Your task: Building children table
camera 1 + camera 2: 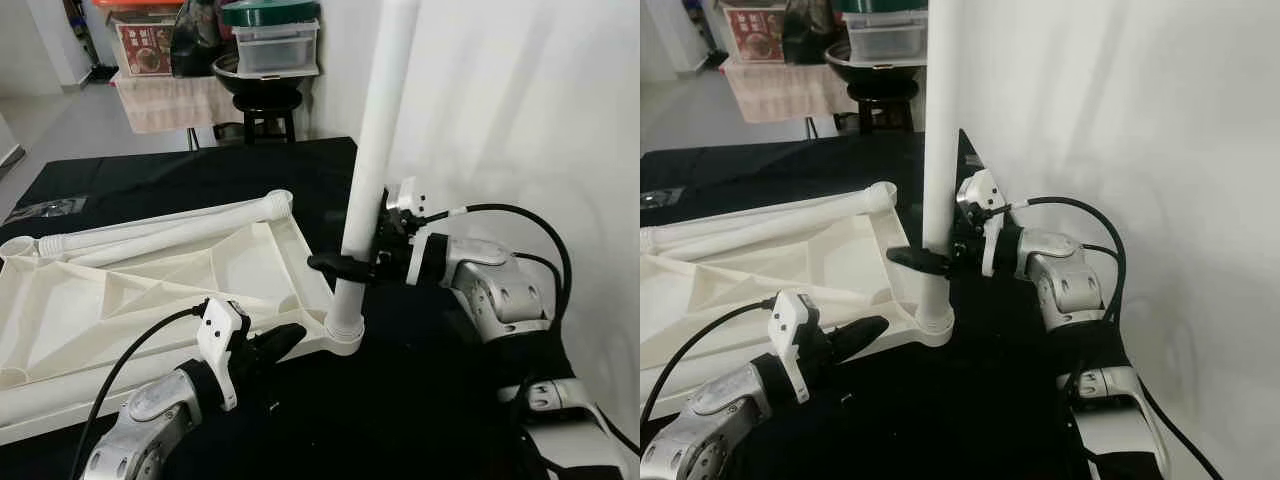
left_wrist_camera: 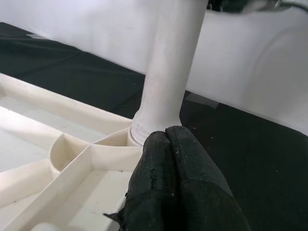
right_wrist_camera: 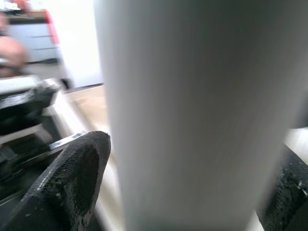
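Gripping upright table leg (image 1: 375,130): right claw (image 1: 340,265) | left claw (image 1: 285,342) closed beside tabletop (image 1: 150,300) | wall (image 1: 520,110) close behind

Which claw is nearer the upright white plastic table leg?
Right. The right claw grips the upright white plastic table leg; the left claw sits shut beside its base.

near corner: my right gripper (image 1: 345,266) clamps the upright leg (image 1: 375,150), blocking passage there | right: white wall (image 1: 520,110) close behind my arm | left: ribbed tabletop (image 1: 120,300) and lying leg (image 1: 170,225) fill it | front: black cloth (image 1: 400,420) open
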`<state>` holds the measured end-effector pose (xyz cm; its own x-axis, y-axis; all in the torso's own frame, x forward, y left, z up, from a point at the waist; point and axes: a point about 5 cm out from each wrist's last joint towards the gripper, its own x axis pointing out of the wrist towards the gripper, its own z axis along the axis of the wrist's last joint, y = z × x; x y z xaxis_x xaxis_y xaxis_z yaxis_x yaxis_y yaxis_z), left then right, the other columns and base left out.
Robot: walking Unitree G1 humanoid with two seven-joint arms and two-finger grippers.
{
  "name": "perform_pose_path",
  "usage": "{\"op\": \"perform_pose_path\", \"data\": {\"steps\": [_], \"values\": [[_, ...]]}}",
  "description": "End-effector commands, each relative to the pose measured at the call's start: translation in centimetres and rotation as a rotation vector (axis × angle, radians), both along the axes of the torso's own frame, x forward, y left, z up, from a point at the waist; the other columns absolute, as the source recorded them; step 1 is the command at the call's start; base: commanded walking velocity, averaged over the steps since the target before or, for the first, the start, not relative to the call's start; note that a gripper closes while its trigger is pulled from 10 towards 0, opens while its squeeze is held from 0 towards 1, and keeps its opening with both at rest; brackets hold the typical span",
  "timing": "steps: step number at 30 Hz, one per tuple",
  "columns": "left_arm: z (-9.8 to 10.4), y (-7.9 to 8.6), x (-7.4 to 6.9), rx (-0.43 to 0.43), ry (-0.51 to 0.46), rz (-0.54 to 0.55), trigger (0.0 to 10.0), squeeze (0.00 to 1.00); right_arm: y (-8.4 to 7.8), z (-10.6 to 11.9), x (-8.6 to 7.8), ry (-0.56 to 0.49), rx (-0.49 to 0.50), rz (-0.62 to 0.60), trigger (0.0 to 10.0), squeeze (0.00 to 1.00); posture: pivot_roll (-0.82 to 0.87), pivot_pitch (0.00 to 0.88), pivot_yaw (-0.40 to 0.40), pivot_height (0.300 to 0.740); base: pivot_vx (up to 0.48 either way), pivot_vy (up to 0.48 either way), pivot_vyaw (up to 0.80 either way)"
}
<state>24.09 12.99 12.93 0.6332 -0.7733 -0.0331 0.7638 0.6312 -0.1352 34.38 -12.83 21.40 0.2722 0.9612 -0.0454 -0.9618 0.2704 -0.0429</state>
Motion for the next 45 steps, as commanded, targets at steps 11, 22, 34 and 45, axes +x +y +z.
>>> {"op": "perform_pose_path", "data": {"steps": [11,22,34,45], "values": [[-0.2,-0.3,-0.4,0.011,0.005,0.003,10.0,0.0,0.9,-1.1,1.8,0.113,-0.011,0.076,0.0,0.0,0.0,0.0,-0.069,0.74,0.0,0.0,0.0],[-0.3,-0.7,-0.6,0.0,0.01,-0.001,10.0,0.0,0.2,-3.2,1.4,0.111,-0.022,0.048,0.0,0.0,-0.03,0.0,-0.073,0.74,0.0,0.0,0.0],[-0.3,-0.1,0.0,-0.023,0.017,-0.004,10.0,0.0,4.1,-7.2,-2.0,0.05,-0.045,-0.589,0.0,0.0,-0.11,0.0,-0.033,0.74,0.0,0.0,0.0],[-0.2,-0.2,0.2,-0.032,-0.003,0.029,10.0,0.0,3.4,-6.0,-1.4,0.089,-0.022,-0.526,10.0,1.0,-0.09,0.0,-0.049,0.74,0.0,0.0,0.0]]}}
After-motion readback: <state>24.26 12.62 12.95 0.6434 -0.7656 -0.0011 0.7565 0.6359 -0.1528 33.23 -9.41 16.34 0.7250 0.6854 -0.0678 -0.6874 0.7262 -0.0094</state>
